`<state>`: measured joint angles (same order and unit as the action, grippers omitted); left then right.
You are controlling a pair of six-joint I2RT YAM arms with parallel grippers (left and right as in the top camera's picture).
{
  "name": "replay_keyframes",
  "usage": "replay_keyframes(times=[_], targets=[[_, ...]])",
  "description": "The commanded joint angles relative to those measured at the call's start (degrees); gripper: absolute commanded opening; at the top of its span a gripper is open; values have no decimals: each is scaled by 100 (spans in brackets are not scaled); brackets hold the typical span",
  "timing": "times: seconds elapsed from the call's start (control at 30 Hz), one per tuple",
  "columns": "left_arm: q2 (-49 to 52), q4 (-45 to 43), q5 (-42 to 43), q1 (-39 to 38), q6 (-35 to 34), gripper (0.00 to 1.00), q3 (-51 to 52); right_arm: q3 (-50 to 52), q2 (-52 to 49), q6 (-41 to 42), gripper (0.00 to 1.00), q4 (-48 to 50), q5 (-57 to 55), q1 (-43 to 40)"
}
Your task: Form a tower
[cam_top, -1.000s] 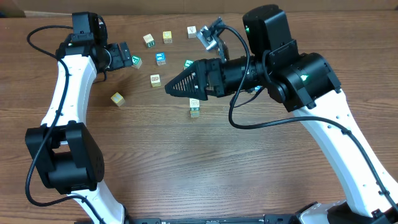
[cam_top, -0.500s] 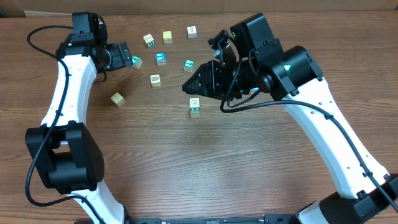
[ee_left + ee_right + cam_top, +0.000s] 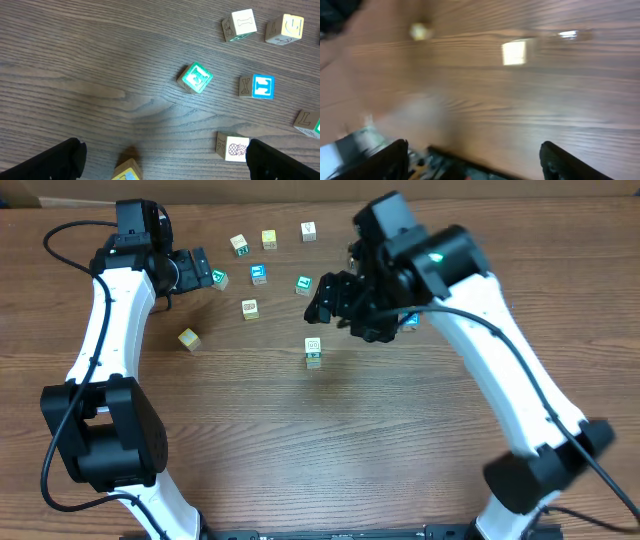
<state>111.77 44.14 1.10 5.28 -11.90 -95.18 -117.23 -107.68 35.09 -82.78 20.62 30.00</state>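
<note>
Bench (image 3: pixel 300 440) of dark wood, two arms at work. The tower (image 3: pixel 313 351) is found near mid-bench as a short narrow stack with a cream top face bearing a green mark; the count of cubes cannot be read from above. The right tool (image 3: pixel 322 302) is held just behind the tower, apart from it. Its wrist view is blurred by motion, but the fingers are seen spread wide with only bare wood between them, so it is taken as open and empty. The left tool (image 3: pixel 200 268) is parked at the far left, also spread wide and gripping nothing, with a teal cube (image 3: pixel 217 278) just beside it. Loose cubes (image 3: pixel 249 309) are scattered along the far side, well apart from the stack. The step is judged to be a gap between placements: one more cube is to be fetched. The next move calls for a square grip on a loose cube, then a level, centred set-down on the top face, since a nudge could topple so narrow a stack. No containers are seen.
</note>
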Motion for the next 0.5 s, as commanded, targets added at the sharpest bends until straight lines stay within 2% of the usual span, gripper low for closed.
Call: replay_keyframes(times=[0.0, 0.1, 0.37, 0.47], targets=[[-160, -20, -2, -15, -52, 100, 2, -216, -321, -254, 83, 44, -907, 221], [-160, -20, -2, -15, -52, 100, 2, -216, -435, -254, 86, 127, -1784, 457], [-160, -20, -2, -15, -52, 100, 2, -214, -566, -260, 88, 103, -2396, 855], [-160, -20, -2, -15, -52, 100, 2, -214, -752, -262, 92, 105, -2691, 1016]])
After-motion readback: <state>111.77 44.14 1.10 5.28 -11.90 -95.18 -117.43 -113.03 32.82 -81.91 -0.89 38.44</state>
